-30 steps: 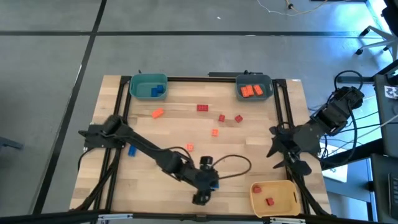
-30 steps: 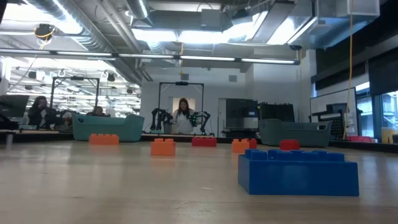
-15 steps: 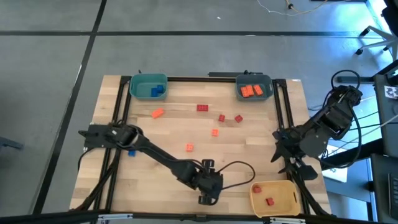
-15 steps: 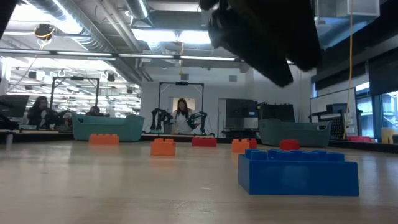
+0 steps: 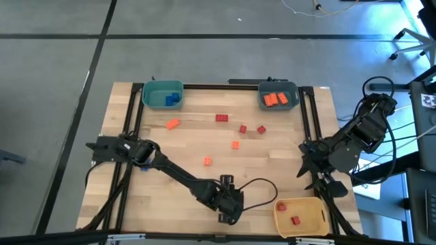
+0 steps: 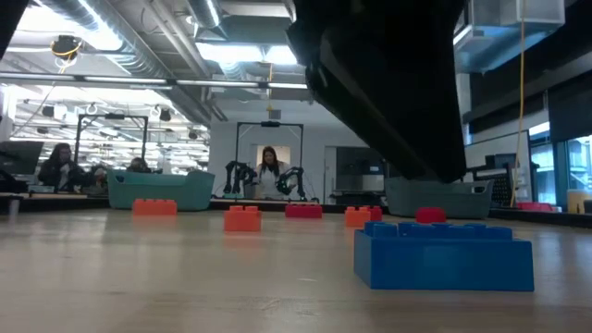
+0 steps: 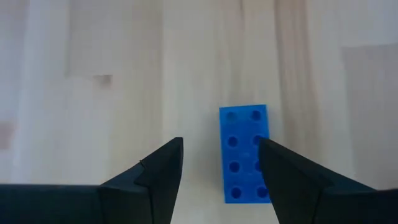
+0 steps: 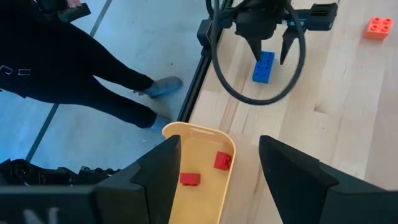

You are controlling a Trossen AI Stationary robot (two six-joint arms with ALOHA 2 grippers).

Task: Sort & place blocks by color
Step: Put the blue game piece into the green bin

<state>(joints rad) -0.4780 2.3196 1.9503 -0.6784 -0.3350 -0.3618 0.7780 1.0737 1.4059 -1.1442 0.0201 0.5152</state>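
Studded blue rectangular brick (image 7: 244,154) lies flat on pale wood-grain table (image 7: 81,74) near its front edge; left gripper (image 7: 219,171) hangs over it, jaws apart, brick off-centre toward one finger. Right gripper (image 8: 219,163) open behind glossy yellow bin (image 8: 199,163).

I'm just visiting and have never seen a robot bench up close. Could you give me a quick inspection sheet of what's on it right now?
Surface: wooden table.
Job's things: blue block near front edge; loose orange and red blocks mid-table; sorted blocks in teal bin, grey-blue bin, yellow bin.
Clutter: nothing seen.
Grippers: left gripper open over the blue block; right gripper open, behind the yellow bin.
Cables: black cable looped by left gripper.
Surroundings: person's legs beside table.
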